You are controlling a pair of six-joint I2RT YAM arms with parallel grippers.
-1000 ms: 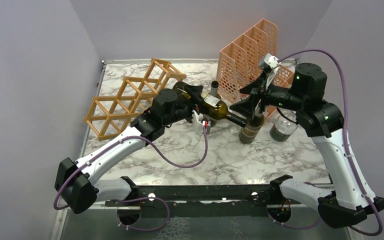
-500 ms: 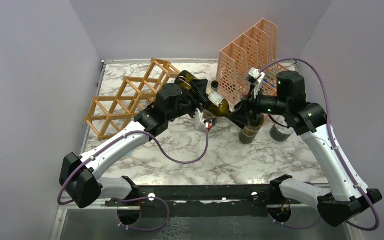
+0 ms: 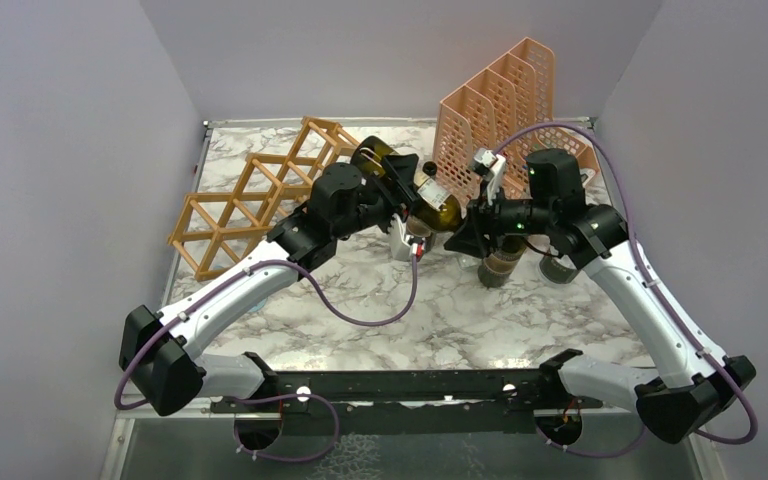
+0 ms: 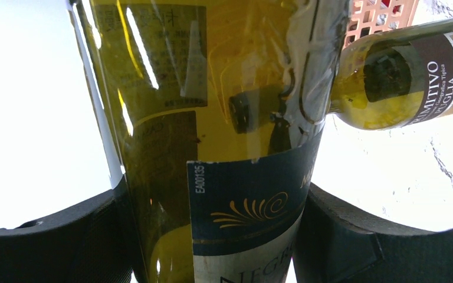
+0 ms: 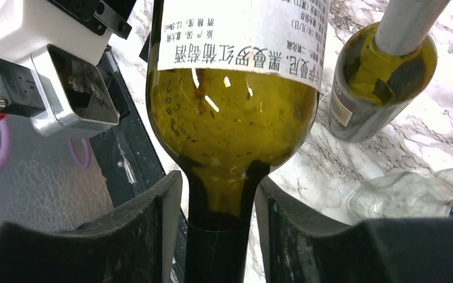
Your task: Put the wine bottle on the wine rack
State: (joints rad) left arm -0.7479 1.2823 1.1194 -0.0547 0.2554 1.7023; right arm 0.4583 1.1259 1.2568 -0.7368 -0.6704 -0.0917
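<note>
Hanging tilted above the worktop (image 3: 520,310), just beside the wine rack (image 3: 260,195), the wine bottle (image 3: 415,195) was clamped at its body by the left fingers (image 4: 47,242). The right fingers (image 5: 135,236) narrowly flanked its neck, grip unclear. Racking was not yet done.
</note>
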